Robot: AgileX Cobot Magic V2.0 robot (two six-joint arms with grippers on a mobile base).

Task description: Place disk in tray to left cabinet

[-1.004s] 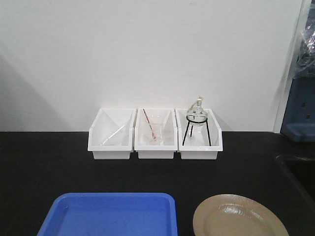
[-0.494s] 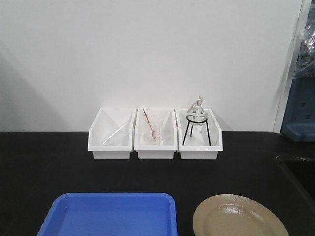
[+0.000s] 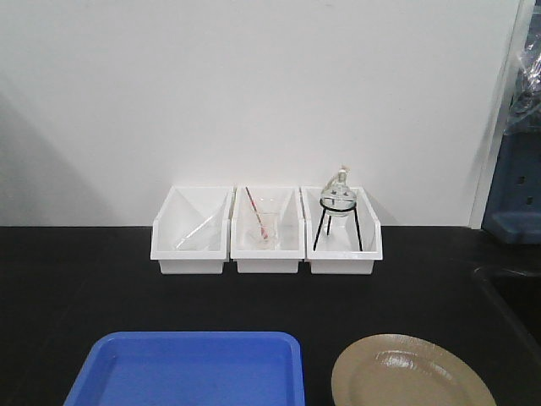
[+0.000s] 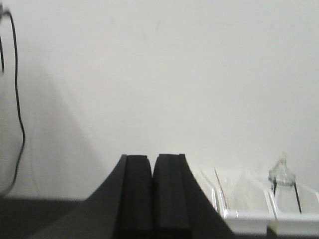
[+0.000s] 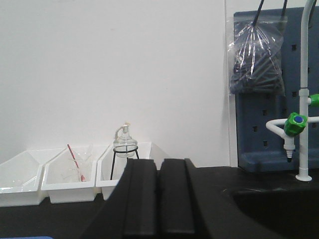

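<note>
The left hand [image 4: 152, 167] shows in its own wrist view with its two black pads pressed flat together, only a thin seam between them, and nothing is caught there. The right hand [image 5: 158, 172] is the same: pads closed against each other, empty, touching no object. Neither hand appears in the front view.

The blue tray [image 3: 190, 372] sits on the black table [image 3: 76, 279] at the near edge of the front view, cut off by the bottom of the frame, and nothing lies in the part that shows. The disk [image 3: 412, 374] lies flat on the table just right of the tray, with a narrow strip of bare table between the two; it is outside the tray and glossy on top. Beyond the tray, against the white wall [image 3: 254, 85], three white bins [image 3: 266, 237] stand side by side, touching. The bin farthest right of the tray holds a glass flask [image 3: 339, 199] on a black wire stand.
</note>
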